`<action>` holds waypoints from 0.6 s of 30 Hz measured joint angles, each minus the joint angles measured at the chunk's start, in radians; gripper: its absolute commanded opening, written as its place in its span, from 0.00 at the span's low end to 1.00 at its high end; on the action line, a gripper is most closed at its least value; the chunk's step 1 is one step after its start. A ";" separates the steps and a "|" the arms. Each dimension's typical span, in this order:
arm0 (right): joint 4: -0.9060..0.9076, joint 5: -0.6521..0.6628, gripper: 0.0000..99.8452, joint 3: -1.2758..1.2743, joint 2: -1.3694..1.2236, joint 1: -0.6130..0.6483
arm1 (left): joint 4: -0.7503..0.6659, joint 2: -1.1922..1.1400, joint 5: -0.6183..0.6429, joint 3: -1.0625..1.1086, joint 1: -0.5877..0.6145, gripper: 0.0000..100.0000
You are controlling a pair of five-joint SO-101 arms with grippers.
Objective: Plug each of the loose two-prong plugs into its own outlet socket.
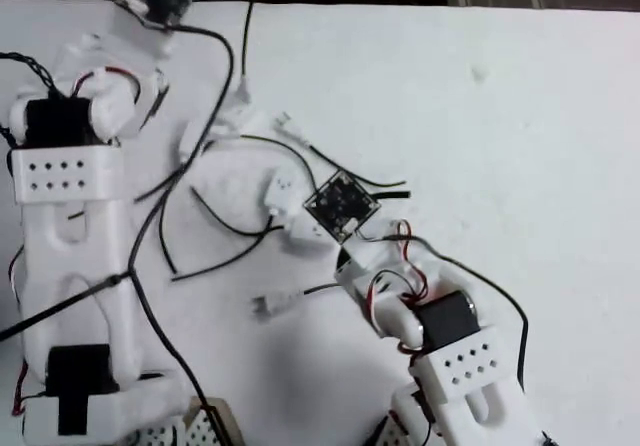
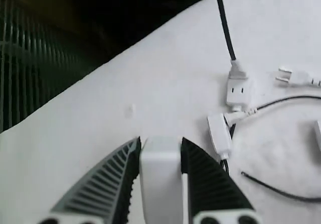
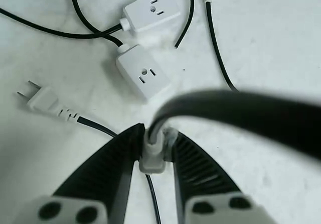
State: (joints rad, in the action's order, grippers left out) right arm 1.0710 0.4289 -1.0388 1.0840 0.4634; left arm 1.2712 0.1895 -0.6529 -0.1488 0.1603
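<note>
Left hand (image 2: pixel 159 143) is near the worktop's (image 1: pixel 520 116) far edge, fingers closed on a white block (image 2: pixel 160 179); can't tell if that's a plug or a socket body. Just past it lie two white sockets, close together: a two-slot socket (image 2: pixel 236 91) w/ a black cord leading off, and a second socket (image 2: pixel 219 133) next to it; a small plug (image 2: pixel 286 76) lies near them, prongs bare. Towards the middle, a loose plug (image 3: pixel 42 99) lies flat beside the right hand (image 3: pixel 154 133); that hand is clamped tight on a white plug (image 3: pixel 152 156), dark cord (image 3: pixel 241 108) rising from it. Ahead of it are a near socket (image 3: pixel 143 76) and a far socket (image 3: pixel 150 10), slots showing.
</note>
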 measured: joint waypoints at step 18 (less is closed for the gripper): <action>0.000 0.000 0.02 0.000 0.000 -0.002 | -0.178 0.620 -0.241 0.942 -0.072 0.02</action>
State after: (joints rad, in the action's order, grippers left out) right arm 1.0710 0.4289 -1.0388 1.0840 0.4618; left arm 1.0932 0.8094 -0.8938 0.7933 0.0882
